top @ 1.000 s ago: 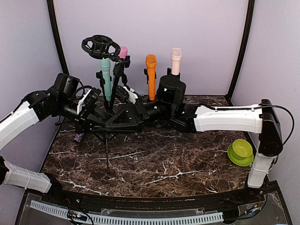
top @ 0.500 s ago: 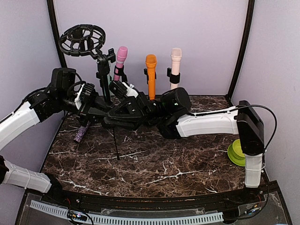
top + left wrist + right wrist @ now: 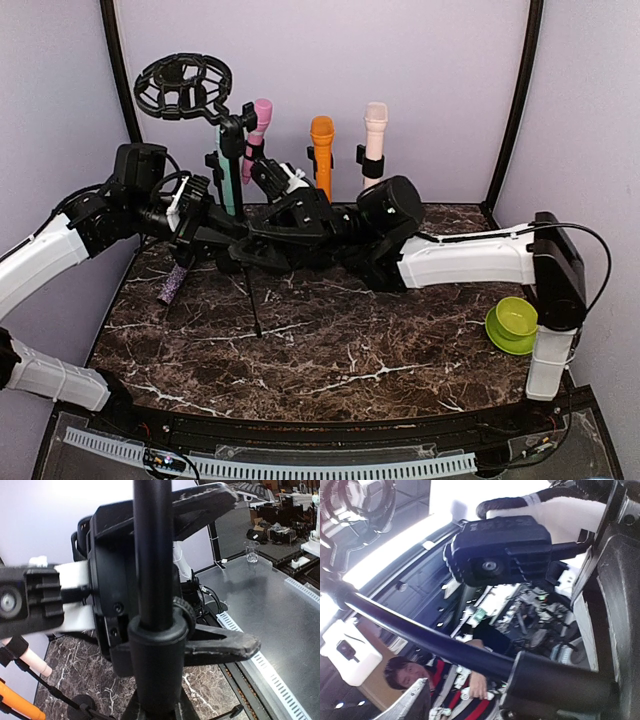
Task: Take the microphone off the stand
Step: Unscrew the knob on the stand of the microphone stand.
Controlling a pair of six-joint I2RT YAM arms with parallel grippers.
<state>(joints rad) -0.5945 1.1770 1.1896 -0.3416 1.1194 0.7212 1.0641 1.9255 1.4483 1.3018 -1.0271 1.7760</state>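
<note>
The black stand [image 3: 238, 150] hangs tilted above the table, and its round shock-mount ring [image 3: 184, 84] at the top is empty. A purple glittery microphone [image 3: 174, 283] lies on the marble at the left. My left gripper [image 3: 220, 240] is shut on the stand's lower pole [image 3: 152, 555], its own fingertips [image 3: 197, 711] just showing at the bottom edge. My right gripper [image 3: 260, 238] stands open around the knob on the stand's side, one finger [image 3: 225, 645] above and one below and not pressing it.
Teal [image 3: 228, 180], pink [image 3: 262, 115], orange [image 3: 322, 150] and cream [image 3: 375, 125] microphones stand in clips along the back wall. A green cup on a saucer [image 3: 515, 322] sits at the right. The stand's thin tripod leg [image 3: 252, 305] reaches down toward the table.
The stand's ring has swung to the left and up. My right gripper has let go of the stand's knob and opened its jaws. The left gripper keeps its hold.
</note>
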